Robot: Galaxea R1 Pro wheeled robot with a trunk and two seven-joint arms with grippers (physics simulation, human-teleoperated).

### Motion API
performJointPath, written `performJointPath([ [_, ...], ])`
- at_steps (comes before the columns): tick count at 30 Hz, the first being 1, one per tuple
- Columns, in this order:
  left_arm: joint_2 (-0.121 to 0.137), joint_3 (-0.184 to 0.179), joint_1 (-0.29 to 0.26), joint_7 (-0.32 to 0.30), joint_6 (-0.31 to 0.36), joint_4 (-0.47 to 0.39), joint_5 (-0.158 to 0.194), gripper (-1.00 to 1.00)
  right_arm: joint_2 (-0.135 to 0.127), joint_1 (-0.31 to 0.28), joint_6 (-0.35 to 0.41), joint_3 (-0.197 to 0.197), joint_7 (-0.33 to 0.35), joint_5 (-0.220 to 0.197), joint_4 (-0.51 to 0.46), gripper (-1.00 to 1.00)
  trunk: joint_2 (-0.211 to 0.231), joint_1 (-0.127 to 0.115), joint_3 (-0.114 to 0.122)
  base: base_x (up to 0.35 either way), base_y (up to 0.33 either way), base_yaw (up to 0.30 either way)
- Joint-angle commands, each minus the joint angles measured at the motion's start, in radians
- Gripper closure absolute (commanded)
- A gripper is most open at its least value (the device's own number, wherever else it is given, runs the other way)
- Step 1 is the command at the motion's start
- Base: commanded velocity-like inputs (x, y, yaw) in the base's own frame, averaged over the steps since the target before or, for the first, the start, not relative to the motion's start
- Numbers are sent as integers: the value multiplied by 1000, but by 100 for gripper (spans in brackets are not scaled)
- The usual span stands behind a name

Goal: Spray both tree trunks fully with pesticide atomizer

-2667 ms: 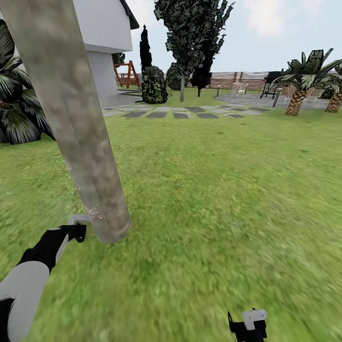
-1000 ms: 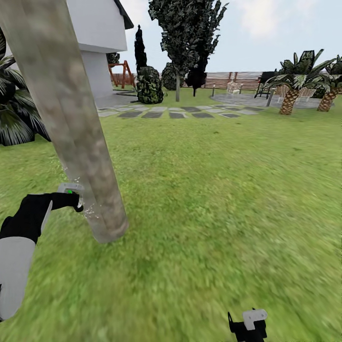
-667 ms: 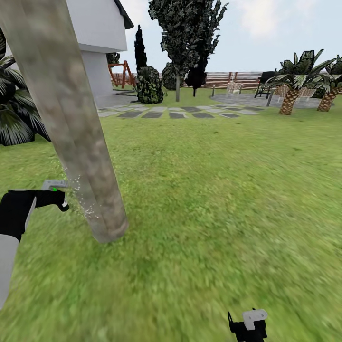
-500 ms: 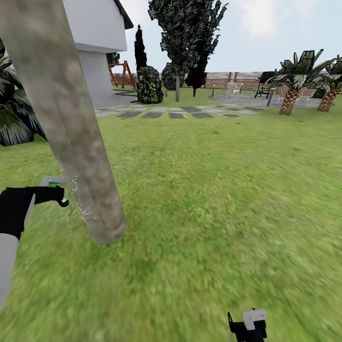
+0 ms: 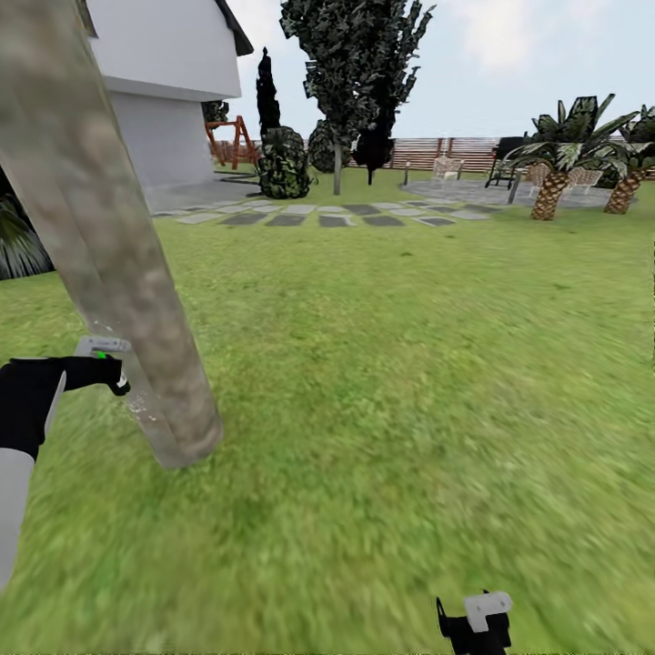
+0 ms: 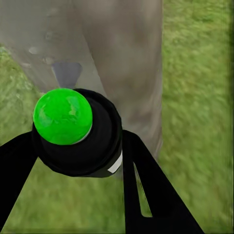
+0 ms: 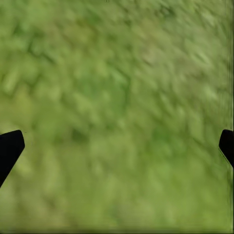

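Grass floor is lying around; left gripper is clamping the pesticide atomizer, the upright tree trunk just right; right gripper's fingers are wide.

No readable text, label, brand, number or sign anywhere. Small white patch on the dark body of the pesticide atomizer, lower centre of the left wrist view, too small and blurred to read.
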Motion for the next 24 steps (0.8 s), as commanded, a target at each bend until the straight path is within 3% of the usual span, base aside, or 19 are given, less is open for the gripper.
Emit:
performJointPath([
  [1, 0, 0, 0, 0, 0, 0, 0, 100, 0, 0, 0, 0, 0, 0, 0, -100, 0, 0, 0, -30, -273, 34],
  [11, 0, -1, 3, 6, 0, 1, -4, 100, 0, 0, 0, 0, 0, 0, 0, -100, 0, 0, 0, 82, -273, 258],
  [24, 0, 0, 3, 8, -1, 10, -4, 100, 0, 0, 0, 0, 0, -1, -1, -100, 0, 0, 0, 58, -273, 32],
])
